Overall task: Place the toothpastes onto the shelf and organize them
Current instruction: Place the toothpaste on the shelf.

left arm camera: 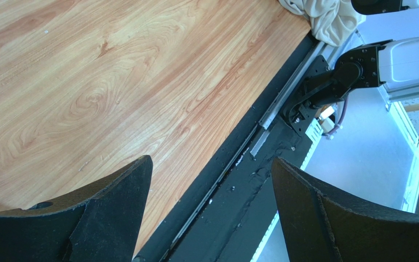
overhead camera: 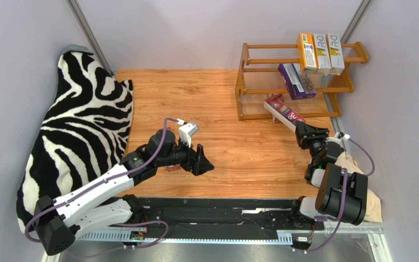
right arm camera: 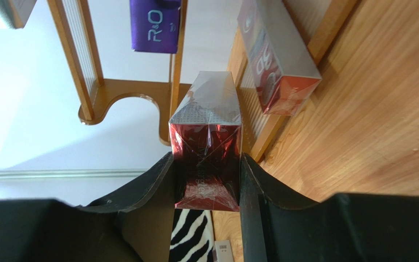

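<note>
The orange-brown shelf [overhead camera: 242,82] stands at the far right of the table. Its top tier holds an orange-yellow toothpaste carton [overhead camera: 306,53] and two pale ones [overhead camera: 328,52]. Purple cartons [overhead camera: 296,81] lie on the middle tier. My right gripper [overhead camera: 306,132] is shut on the near end of a red carton [right arm camera: 206,109], which points at the bottom tier. Another red carton [right arm camera: 277,60] lies on that tier beside it. My left gripper [overhead camera: 201,161] hovers open near the table's front middle; in its wrist view the gripper [left arm camera: 211,159] holds nothing.
A zebra-striped cushion [overhead camera: 75,125] fills the left side of the table. A beige cloth [overhead camera: 359,164] lies behind the right arm at the right edge. A small reddish bit [overhead camera: 170,167] shows under the left arm. Walls close in on both sides.
</note>
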Controlling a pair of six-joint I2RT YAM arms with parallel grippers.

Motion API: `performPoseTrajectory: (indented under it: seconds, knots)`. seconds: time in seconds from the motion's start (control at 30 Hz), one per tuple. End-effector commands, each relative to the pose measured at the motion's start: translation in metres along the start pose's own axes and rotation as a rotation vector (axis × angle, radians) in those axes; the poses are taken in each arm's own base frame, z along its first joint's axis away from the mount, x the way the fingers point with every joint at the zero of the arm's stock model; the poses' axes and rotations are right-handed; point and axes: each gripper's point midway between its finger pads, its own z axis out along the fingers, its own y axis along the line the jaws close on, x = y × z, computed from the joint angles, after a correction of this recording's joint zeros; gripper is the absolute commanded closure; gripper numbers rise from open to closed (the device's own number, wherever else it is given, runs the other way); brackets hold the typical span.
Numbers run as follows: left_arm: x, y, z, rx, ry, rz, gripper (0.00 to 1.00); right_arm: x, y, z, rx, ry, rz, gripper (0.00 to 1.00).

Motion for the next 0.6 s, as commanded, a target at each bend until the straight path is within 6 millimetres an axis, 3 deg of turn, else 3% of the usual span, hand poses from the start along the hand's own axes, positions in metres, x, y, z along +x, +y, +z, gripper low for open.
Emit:
performPoseTrajectory:
  seconds: [0.0,0.2,0.43,0.57]
  knots:
    - [-0.007,0.000,0.000,0.004,-0.028,0.030,0.12,-0.020,0.020,0.003,-0.063,-0.071,-0.058,1.00]
    - [-0.005,0.001,0.000,0.000,-0.023,0.032,0.12,-0.039,0.016,-0.004,-0.077,-0.135,-0.039,1.00]
    - [-0.003,0.001,0.000,0.000,-0.016,0.033,0.11,-0.056,-0.010,-0.006,-0.013,-0.209,0.001,1.00]
    - [-0.003,0.001,-0.003,-0.002,-0.020,0.040,0.11,-0.069,-0.007,-0.009,-0.054,-0.254,0.007,1.00]
